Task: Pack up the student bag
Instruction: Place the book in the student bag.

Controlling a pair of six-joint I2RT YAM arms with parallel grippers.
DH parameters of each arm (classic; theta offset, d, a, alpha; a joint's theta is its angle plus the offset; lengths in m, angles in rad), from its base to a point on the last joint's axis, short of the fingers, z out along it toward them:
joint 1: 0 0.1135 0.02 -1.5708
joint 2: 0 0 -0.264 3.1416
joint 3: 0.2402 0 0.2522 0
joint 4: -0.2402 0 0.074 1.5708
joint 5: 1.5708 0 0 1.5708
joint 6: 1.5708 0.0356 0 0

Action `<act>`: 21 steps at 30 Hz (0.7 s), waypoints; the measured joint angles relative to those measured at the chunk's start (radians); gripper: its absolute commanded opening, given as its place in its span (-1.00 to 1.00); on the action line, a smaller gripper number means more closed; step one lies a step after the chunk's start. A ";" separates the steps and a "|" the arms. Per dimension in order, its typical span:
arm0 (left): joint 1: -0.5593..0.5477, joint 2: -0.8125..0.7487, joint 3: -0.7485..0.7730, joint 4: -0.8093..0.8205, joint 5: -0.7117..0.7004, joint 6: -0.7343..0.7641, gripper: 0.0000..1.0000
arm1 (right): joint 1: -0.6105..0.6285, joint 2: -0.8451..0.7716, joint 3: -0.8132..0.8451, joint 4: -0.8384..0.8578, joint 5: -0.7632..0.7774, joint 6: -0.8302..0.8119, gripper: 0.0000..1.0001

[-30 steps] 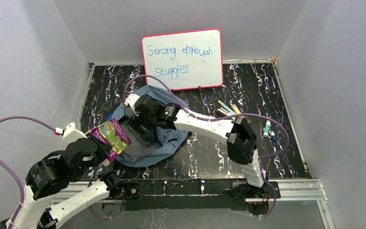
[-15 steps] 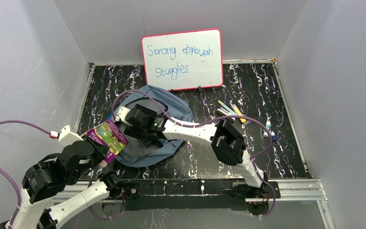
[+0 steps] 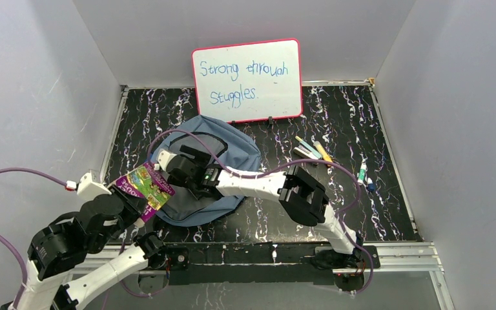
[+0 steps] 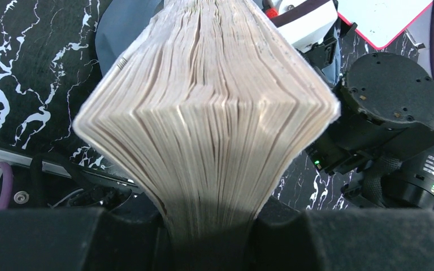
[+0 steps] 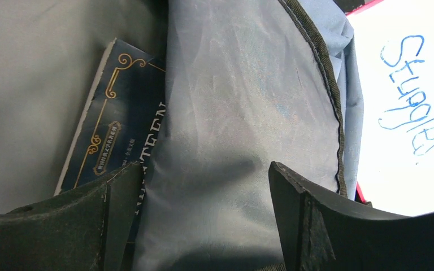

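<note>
Right gripper [image 5: 203, 168] spread; student bag [image 3: 237, 150] lies diagonal.

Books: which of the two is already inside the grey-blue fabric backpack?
The dark navy book with gold ornaments, tucked inside the grey-blue fabric backpack. The purple-and-green paperback is outside, clamped in the left gripper.

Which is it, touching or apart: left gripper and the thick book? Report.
Touching. The left wrist view shows the book's page edges pinched between the left gripper's two dark fingers, with no gap on either side.
</note>
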 measured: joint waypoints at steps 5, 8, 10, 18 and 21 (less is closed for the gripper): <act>0.000 -0.011 -0.007 0.008 0.005 -0.008 -1.00 | -0.003 0.026 0.000 0.003 0.029 -0.006 0.65; 0.000 -0.017 -0.010 0.014 0.005 -0.012 -1.00 | -0.002 0.041 0.000 0.002 0.048 -0.015 0.38; 0.000 -0.021 -0.015 0.015 0.005 -0.014 -1.00 | -0.002 0.045 0.000 0.002 0.060 -0.019 0.18; 0.000 -0.024 -0.068 0.055 0.022 -0.014 -1.00 | -0.001 0.043 0.000 0.002 0.059 -0.010 -0.50; 0.000 -0.024 -0.115 0.093 0.036 -0.014 -1.00 | -0.002 0.034 0.000 0.000 0.053 0.007 -0.71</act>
